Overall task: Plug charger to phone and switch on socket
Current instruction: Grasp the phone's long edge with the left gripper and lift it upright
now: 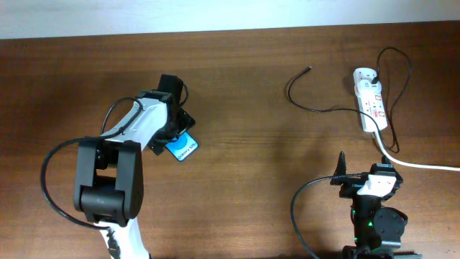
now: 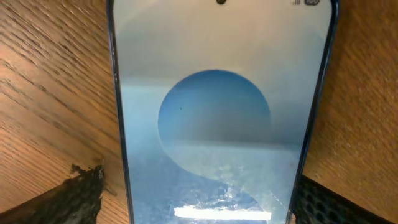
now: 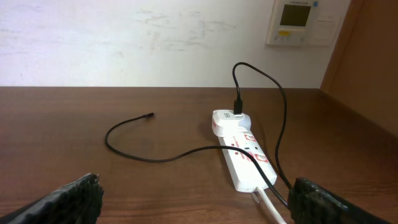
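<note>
The phone lies on the table at the left, mostly hidden under my left arm. In the left wrist view its pale blue screen with a darker circle fills the frame. My left gripper straddles the phone's lower end. The right finger touches the phone's edge and a small gap shows at the left finger. The white socket strip lies at the far right, also in the right wrist view. The charger's white adapter is plugged into the strip's far end. Its black cable loops left to a free connector tip. My right gripper is open and empty, near the front edge, facing the strip.
The strip's thick white cord runs off to the right past my right arm. The black cable also loops right of the strip. A wall with a white control panel stands behind the table. Bare wood lies between the two arms.
</note>
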You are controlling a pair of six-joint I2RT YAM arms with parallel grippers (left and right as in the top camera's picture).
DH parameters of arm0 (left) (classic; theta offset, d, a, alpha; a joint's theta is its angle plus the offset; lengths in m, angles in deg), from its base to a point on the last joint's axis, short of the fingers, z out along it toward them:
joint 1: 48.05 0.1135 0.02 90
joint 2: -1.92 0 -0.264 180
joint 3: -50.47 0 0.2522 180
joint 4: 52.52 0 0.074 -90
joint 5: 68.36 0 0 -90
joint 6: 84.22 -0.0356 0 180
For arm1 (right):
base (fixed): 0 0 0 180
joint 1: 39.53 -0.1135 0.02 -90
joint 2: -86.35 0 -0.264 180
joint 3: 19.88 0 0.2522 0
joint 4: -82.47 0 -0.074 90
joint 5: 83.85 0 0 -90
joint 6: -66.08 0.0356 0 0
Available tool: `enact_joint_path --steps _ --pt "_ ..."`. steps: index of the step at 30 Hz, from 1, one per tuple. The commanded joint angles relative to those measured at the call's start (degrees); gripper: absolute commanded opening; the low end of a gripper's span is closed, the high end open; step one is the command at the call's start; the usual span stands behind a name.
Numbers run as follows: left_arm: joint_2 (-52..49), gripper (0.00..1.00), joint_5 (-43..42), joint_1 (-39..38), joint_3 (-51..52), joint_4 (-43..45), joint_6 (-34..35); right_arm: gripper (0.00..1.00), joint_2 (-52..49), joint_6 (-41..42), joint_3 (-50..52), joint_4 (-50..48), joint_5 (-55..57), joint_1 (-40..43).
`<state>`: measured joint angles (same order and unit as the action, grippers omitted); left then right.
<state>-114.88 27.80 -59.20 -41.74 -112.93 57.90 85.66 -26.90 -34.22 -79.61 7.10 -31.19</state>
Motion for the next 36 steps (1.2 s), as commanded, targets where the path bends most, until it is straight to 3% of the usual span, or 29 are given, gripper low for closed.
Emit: enact_joint_path --steps 1,4,9,11,17,21,25,36 --pt "-3.7 0.91 -2.1 0.5 -0.1 -0.1 1.0 0.99 0.3 0.4 0.3 0.4 -0.2 -0.1" --pt "-5.2 0.84 -5.1 0.3 -0.1 -0.2 1.0 0.99 0.3 0.4 0.3 0.4 -0.2 -0.1" --pt "-5.6 0.62 -6.4 0.5 -0.1 -0.9 1.0 0.98 0.3 0.4 0.3 0.4 -0.2 -0.1" --pt "-5.6 0.59 -6.4 0.5 -0.2 -1.2 1.0 0.99 0.3 0.4 0.3 0.4 -0.2 -0.1" --pt "-5.3 0.58 -6.6 0.5 -4.1 -6.1 1.0 0.99 0.3 0.4 0.3 0.4 -0.2 -0.1" --pt "-5.3 0.66 -6.6 0.5 -7.9 -10.1 0.9 0.99 0.3 0.4 0.3 0.4 -0.2 -0.1" --pt "-5.3 0.59 -6.6 0.5 -8.6 -11.3 0.7 0.99 0.3 0.4 0.3 0.4 -0.2 -0.1" --pt "-5.3 0.56 -11.9 0.5 -15.5 -16.5 -5.3 0.99 0.3 0.4 0.3 0.4 -0.2 -0.1"
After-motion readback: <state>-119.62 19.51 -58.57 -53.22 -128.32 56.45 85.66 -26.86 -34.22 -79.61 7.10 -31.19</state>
